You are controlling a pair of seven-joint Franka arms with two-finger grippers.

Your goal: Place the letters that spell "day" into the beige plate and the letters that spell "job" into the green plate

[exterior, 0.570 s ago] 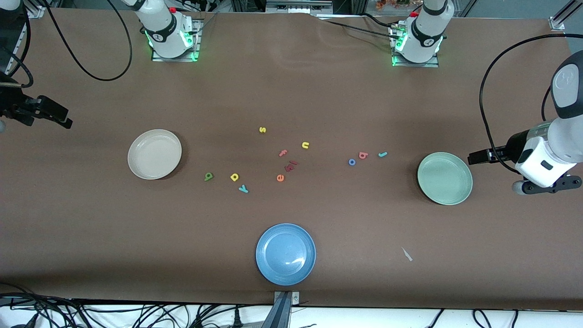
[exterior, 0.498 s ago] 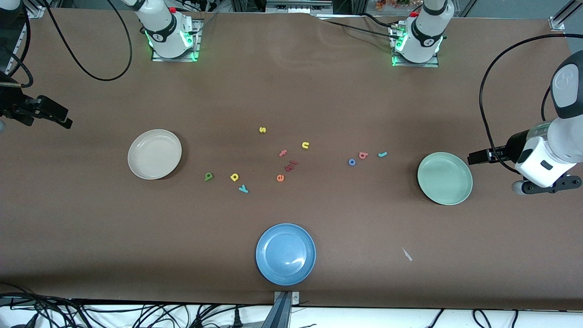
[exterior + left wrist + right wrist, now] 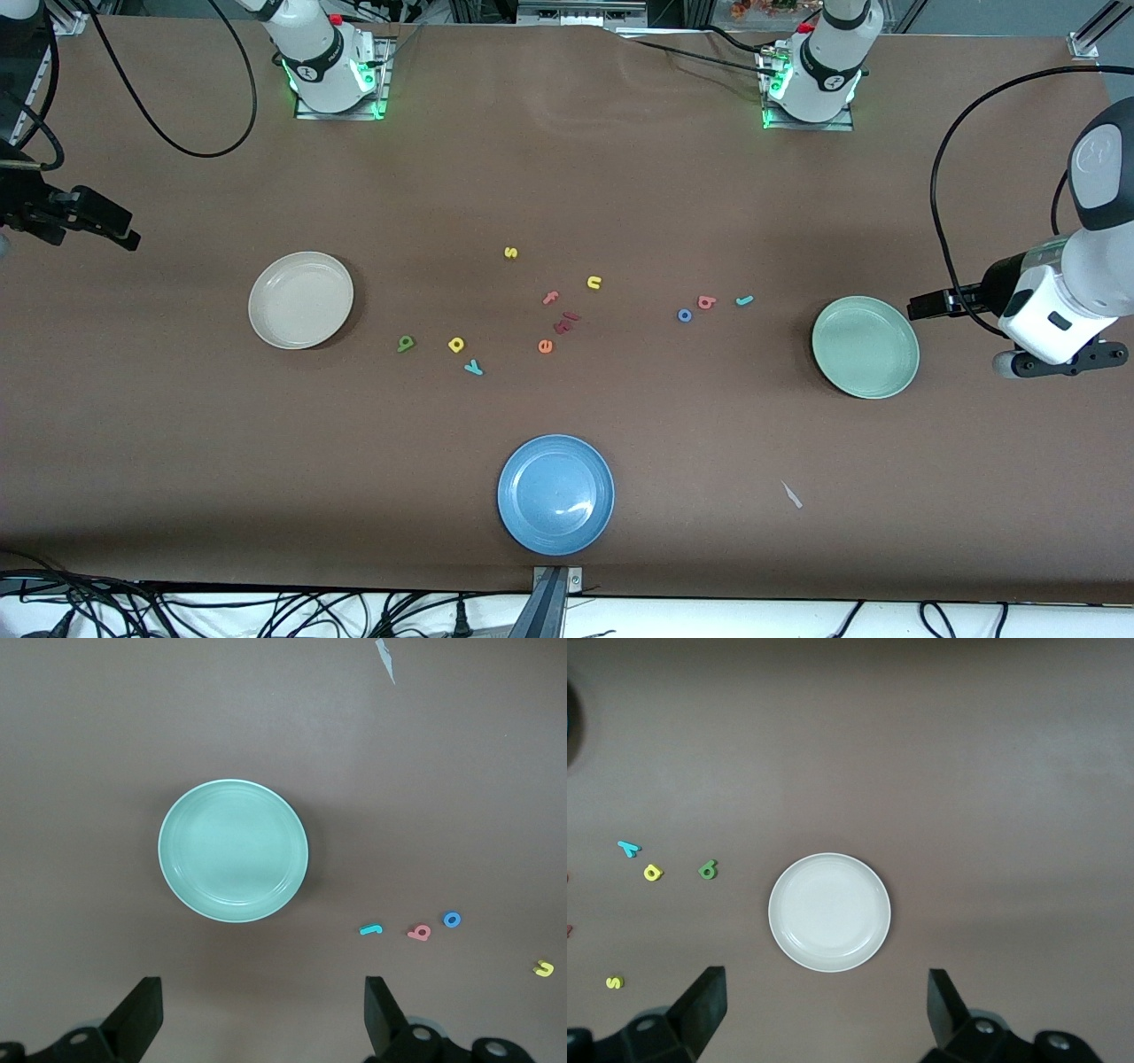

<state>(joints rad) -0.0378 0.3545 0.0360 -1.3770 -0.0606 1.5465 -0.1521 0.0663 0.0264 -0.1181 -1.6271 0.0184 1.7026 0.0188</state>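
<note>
Both pairs of jaws spread wide, gripping nothing: left gripper [image 3: 257, 1014] up above bare surface just off the green plate [image 3: 866, 347] at the left arm's end, right gripper [image 3: 824, 1010] high over the right arm's end, near the beige plate [image 3: 300, 299]. Both plates round, shallow, smooth and glossy with raised rims, both unfilled. Brown matte surface [image 3: 567, 177] under all. Small flat foam letters loose between the two plates. Olive-green "d" [image 3: 406, 343], yellow "a" [image 3: 456, 345] and teal "y" [image 3: 474, 367] grouped nearer the beige plate, the "y" lying slantwise and closest to the front camera. Blue ring "o" [image 3: 684, 315], red-pink "b" [image 3: 706, 302] and teal "j" [image 3: 744, 300] in a short row nearer the green plate, long axis of the "j" running roughly along that row. Between the groups, yellow "s" [image 3: 510, 252], yellow "u" [image 3: 594, 283], pink "f" [image 3: 551, 298], orange "e" [image 3: 545, 346], two dark red bits [image 3: 565, 322]. Blue plate [image 3: 555, 494] nearest the front camera; pale scrap [image 3: 791, 494] beside it toward the left arm's end.
</note>
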